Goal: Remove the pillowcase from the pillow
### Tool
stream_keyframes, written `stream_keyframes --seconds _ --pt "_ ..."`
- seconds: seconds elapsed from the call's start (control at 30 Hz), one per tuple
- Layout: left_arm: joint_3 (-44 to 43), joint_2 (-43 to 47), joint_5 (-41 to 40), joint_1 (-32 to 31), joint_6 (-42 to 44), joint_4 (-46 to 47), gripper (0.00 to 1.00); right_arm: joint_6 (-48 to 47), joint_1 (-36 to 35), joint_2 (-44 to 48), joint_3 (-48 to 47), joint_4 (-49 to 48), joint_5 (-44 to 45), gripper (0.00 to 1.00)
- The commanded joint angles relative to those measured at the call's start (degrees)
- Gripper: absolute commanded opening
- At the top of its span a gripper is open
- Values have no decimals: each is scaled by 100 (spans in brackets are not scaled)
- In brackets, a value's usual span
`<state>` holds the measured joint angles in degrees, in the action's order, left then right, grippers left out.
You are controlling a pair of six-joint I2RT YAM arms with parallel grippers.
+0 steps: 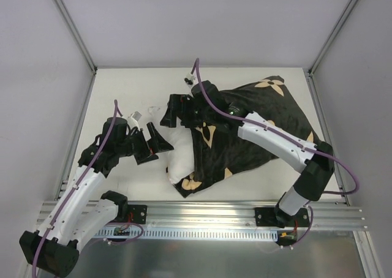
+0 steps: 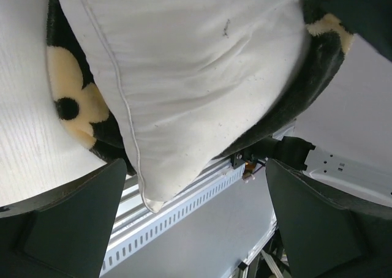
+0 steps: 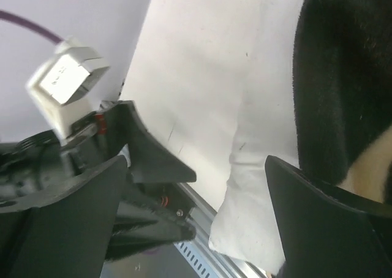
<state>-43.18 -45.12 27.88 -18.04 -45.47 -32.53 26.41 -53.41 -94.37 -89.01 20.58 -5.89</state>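
The large black velvety pillowcase, printed with tan flower and star motifs, lay spread across the middle and right of the white counter. The plain white soft pillow was partly out of it: one white end bulged from the cover's left opening, with the rest hidden under the black fabric.

The left hand sat just left of that exposed end. Its fingers were spread wide and held nothing, and the pillow's seamed corner showed between and beyond them. The right arm reached over the cover, and the right hand sat near the opening's far edge. It too was spread apart with nothing caught between its fingers. Whether it pressed on the fabric could not be told.

The step in hand looked like a re-grip midway through the pulling-apart. The next move probably called for the left hand to advance and close on the white corner alone. The right would pinch only the black rim, and then the two would pull in opposite directions.
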Motion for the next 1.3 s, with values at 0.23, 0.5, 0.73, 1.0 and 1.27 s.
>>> stream_keyframes --seconds 0.23,0.5,0.73,1.0,1.27 --pt "249 -523 -72 -172 -233 940 99 -1024 313 2000 401 1061 499 96" --pt "230 -1297 -222 -911 -901 2232 99 -963 797 3257 1526 1958 1239 96" --pt "267 -2368 138 -1193 -1078 3226 98 -620 823 4084 2274 2090 1406 96" --pt "-314 -1967 -397 -633 -577 2279 0 -839 981 4541 2292 3144 2187 96" --pt "-410 -288 -696 1021 11 602 0 -1262 1517 5042 2283 4496 3521 96"
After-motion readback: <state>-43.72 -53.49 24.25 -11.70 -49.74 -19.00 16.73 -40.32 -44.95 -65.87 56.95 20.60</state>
